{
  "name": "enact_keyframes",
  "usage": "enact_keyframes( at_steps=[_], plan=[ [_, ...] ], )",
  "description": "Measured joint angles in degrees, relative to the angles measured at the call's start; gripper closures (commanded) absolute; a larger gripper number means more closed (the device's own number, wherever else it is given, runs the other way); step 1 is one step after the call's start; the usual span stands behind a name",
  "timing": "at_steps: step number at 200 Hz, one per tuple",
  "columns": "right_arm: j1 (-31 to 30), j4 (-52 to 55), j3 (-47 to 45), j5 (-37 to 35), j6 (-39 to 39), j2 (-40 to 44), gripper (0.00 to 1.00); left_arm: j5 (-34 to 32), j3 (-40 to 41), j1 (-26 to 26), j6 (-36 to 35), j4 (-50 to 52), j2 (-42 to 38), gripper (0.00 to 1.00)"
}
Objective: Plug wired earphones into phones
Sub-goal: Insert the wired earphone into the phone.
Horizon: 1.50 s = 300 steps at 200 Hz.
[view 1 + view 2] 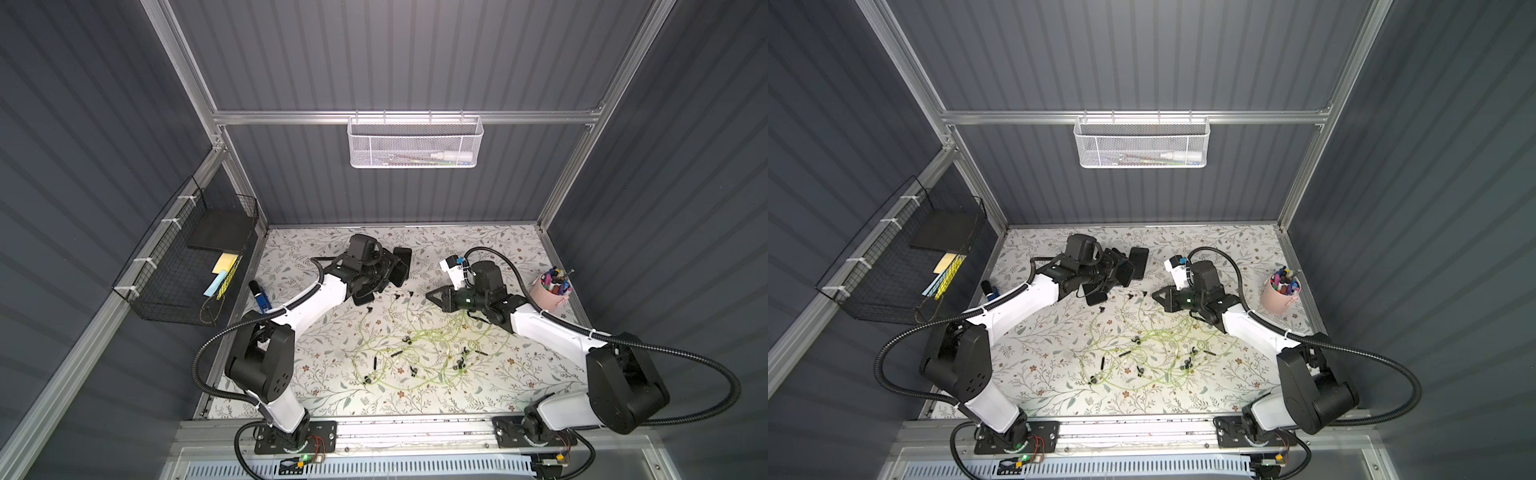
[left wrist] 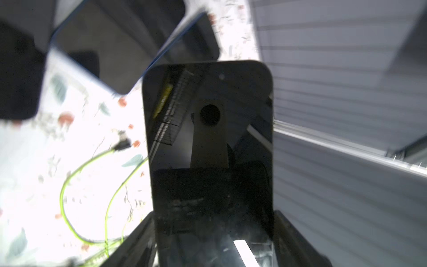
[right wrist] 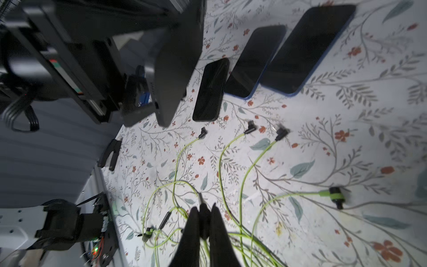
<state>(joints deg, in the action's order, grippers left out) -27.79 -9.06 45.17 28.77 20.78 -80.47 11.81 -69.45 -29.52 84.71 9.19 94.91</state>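
Note:
My left gripper (image 1: 392, 272) (image 2: 213, 216) is shut on the sides of a black phone (image 2: 208, 129) (image 3: 178, 69), which it holds tilted off the floral table. Three more phones lie side by side beyond it: a small one (image 3: 211, 90), a middle one (image 3: 254, 62) and a large one (image 3: 307, 48). The wired earphones (image 1: 415, 345) (image 1: 1142, 353) are a yellow-green tangle in mid-table. Three of their black plugs (image 3: 250, 128) lie apart near the phones' ends. My right gripper (image 1: 429, 295) (image 3: 203, 208) is shut on another plug (image 3: 200, 200), its metal tip pointing at the phones.
A pink cup of pens (image 1: 548, 291) stands at the right edge behind my right arm. A blue-and-black stick device (image 1: 259, 297) lies at the left edge. A black wire basket (image 1: 187, 266) hangs on the left wall and a white mesh basket (image 1: 415, 141) on the back wall.

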Motion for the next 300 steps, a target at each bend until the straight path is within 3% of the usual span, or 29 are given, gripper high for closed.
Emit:
enact_keyframes(
  at_steps=[38,87,300],
  plan=[
    [-6.91,-11.54,-5.16,-13.27,-2.89,2.78,1.0,0.11,5.77,-0.07,11.96,-1.57,-2.4,1.0],
    [-10.25,-20.44,-6.8,-20.24,-3.06,-0.39,1.0,-0.7,8.72,-0.07,18.93,-3.08,-6.21,1.0],
    [-11.43,-23.34,-1.95,-16.74,7.32,-6.27,1.0,-1.7,9.53,-0.07,12.74,-9.11,-5.25,1.0]
  ],
)
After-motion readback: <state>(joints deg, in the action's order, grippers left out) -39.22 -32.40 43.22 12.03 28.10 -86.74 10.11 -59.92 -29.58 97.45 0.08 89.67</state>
